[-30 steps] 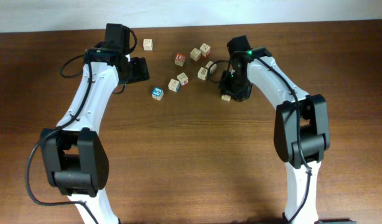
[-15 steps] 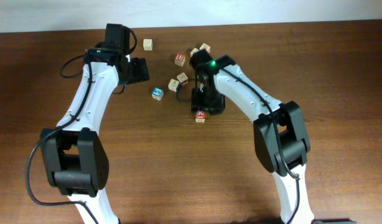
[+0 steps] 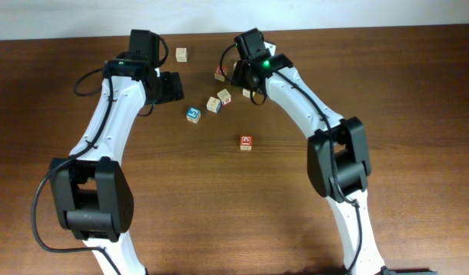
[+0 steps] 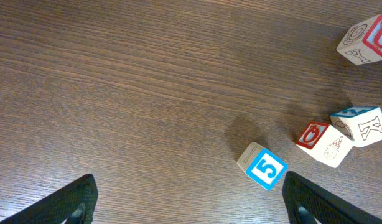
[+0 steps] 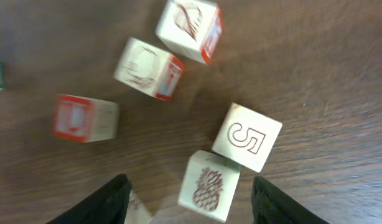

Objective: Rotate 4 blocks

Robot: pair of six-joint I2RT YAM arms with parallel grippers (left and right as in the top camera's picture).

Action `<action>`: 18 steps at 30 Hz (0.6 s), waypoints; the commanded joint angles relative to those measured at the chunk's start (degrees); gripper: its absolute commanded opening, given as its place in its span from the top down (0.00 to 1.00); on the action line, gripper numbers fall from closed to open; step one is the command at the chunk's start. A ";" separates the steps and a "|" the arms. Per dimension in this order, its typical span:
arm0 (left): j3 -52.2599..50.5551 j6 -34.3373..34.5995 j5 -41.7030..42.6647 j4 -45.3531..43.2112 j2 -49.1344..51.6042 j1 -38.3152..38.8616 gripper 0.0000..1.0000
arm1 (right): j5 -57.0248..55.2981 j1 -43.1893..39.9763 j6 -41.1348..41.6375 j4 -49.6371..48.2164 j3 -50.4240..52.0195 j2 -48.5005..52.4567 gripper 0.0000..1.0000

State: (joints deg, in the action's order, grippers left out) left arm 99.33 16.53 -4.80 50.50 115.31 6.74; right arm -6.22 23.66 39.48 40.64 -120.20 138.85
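My right gripper [image 5: 190, 186] is partly open and holds nothing. Its fingers [image 5: 110, 202] stand apart, and the pineapple block [image 5: 208, 186] lies on the table [image 3: 219, 198] between them with a gap on either side. A pale 5 block [image 5: 247, 137] touches the far end of that one. Beyond these, three more blocks [image 5: 149, 68] lie loosely spread and are too blurred for me to read.

My left gripper [image 4: 190, 180] is spread wide and empty, hanging over bare wood. The blue 5 block [image 4: 264, 167] sits just beside one of its fingers, untouched. Past it, a red-faced block [image 4: 312, 134] leans against the K block [image 4: 362, 124], and a U block [image 4: 368, 40] lies further off on its own.

From overhead, most of the cubes are gathered between the two wrists at the far side of the table. One red block [image 3: 246, 142] lies alone, well apart from that group and nearer the arm bases. A single pale block [image 3: 181, 54] sits near the far edge beside the left arm.
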 commanded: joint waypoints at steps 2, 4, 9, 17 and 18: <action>0.70 0.59 -0.63 0.07 0.52 -0.24 0.07 | -1.16 -0.11 2.62 -0.44 -0.46 3.82 0.41; 0.70 0.59 -0.63 0.07 0.52 -0.24 0.07 | -1.16 -0.13 2.58 0.39 -0.44 4.04 0.51; 0.70 0.59 -0.63 0.07 0.52 -0.24 0.06 | -0.90 -0.13 2.34 6.75 -1.01 3.61 0.67; 0.70 0.57 -0.66 0.09 0.52 -0.24 0.04 | 6.01 -0.17 -6.71 29.90 -1.64 1.33 0.65; 0.70 0.57 -0.66 0.09 0.52 -0.24 0.04 | 6.25 -0.17 -7.82 33.05 -1.64 1.33 0.65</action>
State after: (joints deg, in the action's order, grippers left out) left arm 99.33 16.56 -4.80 50.52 115.31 6.74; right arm -2.24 23.66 36.05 68.95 -121.56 141.43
